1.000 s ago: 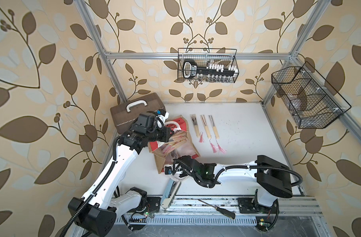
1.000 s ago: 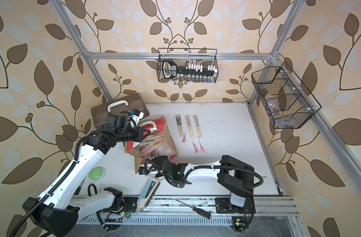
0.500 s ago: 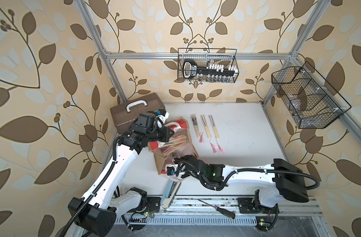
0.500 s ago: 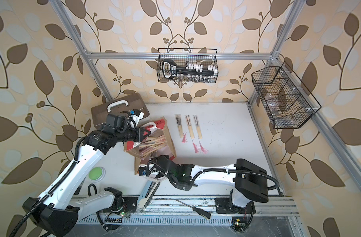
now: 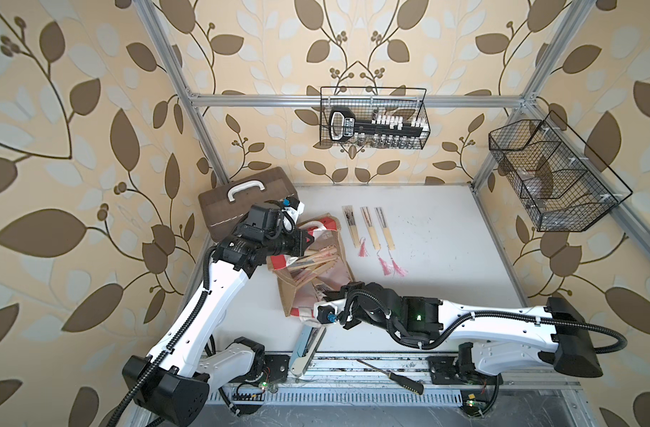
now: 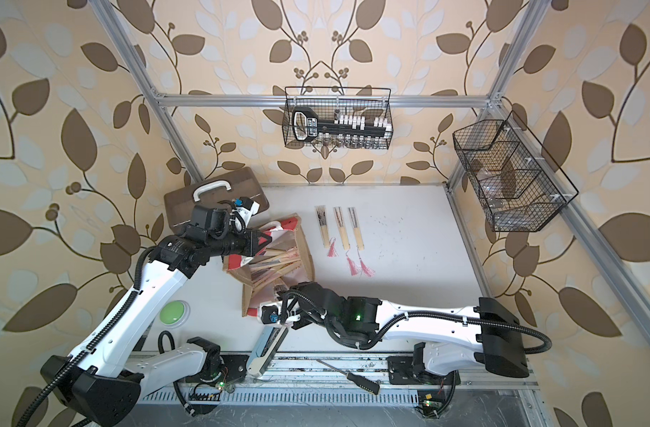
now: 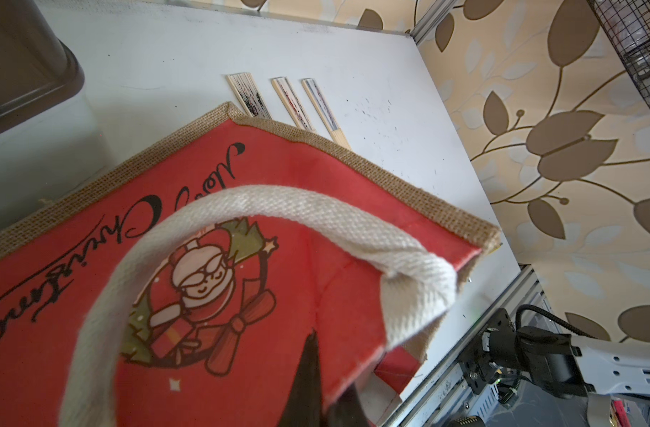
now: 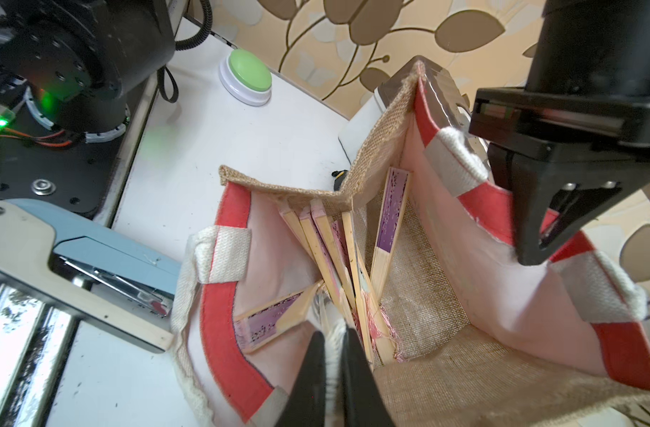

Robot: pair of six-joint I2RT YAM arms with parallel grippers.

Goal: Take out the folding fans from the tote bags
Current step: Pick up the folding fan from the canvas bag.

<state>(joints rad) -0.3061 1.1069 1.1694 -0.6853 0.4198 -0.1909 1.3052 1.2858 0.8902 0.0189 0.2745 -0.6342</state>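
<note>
The tote bag (image 5: 287, 295) lies open on the table, brown jute with red-and-white panels and pale lining (image 8: 501, 295). Several folding fans (image 8: 334, 251) are bundled inside it, one with purple paper (image 8: 390, 218). Three more fans (image 5: 369, 229) lie side by side on the table to the right of the bag, in both top views (image 6: 340, 227). My left gripper (image 7: 327, 369) is shut on the bag's far red rim (image 7: 279, 177). My right gripper (image 8: 332, 340) is shut on the white rope handle (image 8: 332, 321) at the near rim.
A brown case (image 5: 242, 207) with a white handle stands behind my left arm. A light-blue stapler-like tool (image 5: 307, 347) and a screwdriver (image 5: 390, 375) lie at the front edge. A green button (image 6: 172, 312) sits front left. Wire baskets (image 5: 373, 118) (image 5: 552, 173) hang on the walls.
My right arm's elbow has swung out to the right and stretched flatter, while its gripper stays at the bag's near rim. The left arm has not moved.
</note>
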